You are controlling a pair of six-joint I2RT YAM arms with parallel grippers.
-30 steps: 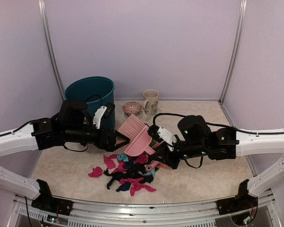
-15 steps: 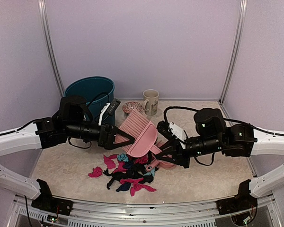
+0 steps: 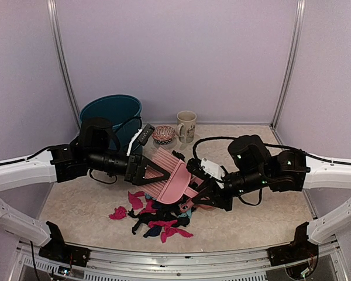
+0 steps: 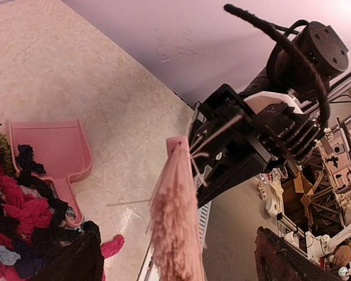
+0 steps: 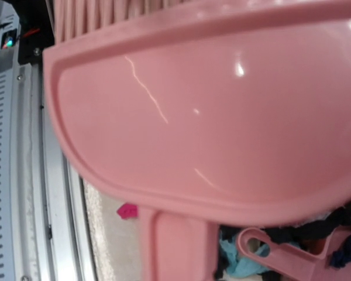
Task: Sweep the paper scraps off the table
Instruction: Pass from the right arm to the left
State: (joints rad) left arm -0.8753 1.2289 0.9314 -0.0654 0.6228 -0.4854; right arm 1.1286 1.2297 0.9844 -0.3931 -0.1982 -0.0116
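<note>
brush [image 5: 210,117] back at right wrist; bristles [image 4: 174,222] and paper scraps [image 4: 23,206] at left wrist

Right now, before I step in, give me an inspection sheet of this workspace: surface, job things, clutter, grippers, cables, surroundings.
Surface: beige table, not yet swept.
Job's things: paper scraps piled front centre, some lying in the pan of the pink dustpan.
Clutter: teal bucket, mug and patterned bowl at the back.
Grippers: left gripper open, at the bristles of the pink brush; right gripper shut on the brush, held tilted above the pile.
Cables: black cable loops over the right arm.
Surroundings: lilac walls, metal rail in front.
</note>
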